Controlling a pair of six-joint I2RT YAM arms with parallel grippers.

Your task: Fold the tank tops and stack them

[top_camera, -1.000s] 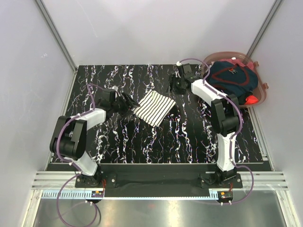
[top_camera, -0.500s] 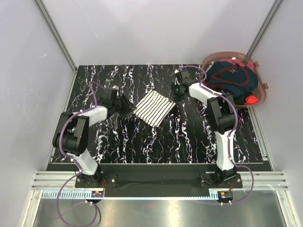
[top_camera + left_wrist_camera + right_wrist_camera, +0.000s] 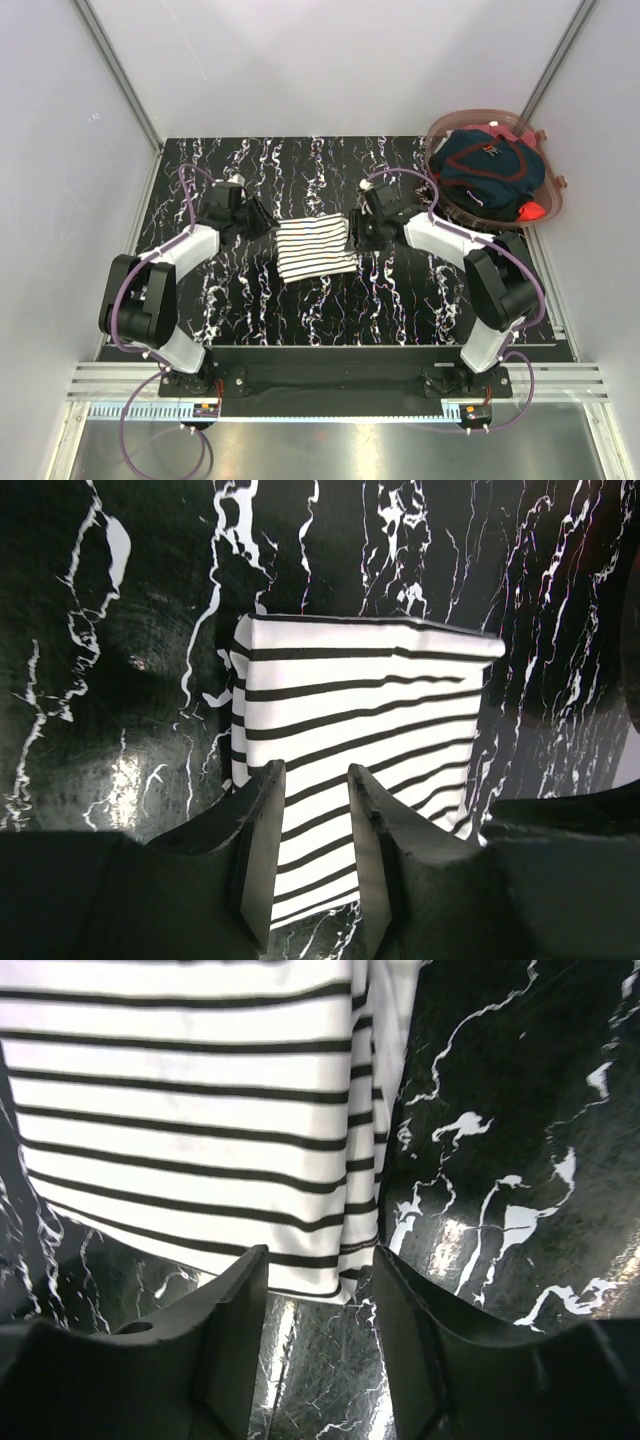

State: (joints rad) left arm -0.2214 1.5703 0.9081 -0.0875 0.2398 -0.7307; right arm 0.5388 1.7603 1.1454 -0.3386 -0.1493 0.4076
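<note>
From above, the striped tank top lies folded into a neat rectangle at the middle of the table. The left tool is at its left edge and the right tool at its right, probably to square the fold or set it as the base of the stack. The navy tank top sits bunched in the basket at the far right, not yet folded. In the left wrist view, the left tool hangs over the striped cloth with its jaws partly apart and pinching nothing. In the right wrist view, the right tool is likewise parted, and the hem's corner reaches in between its fingertips.
</note>
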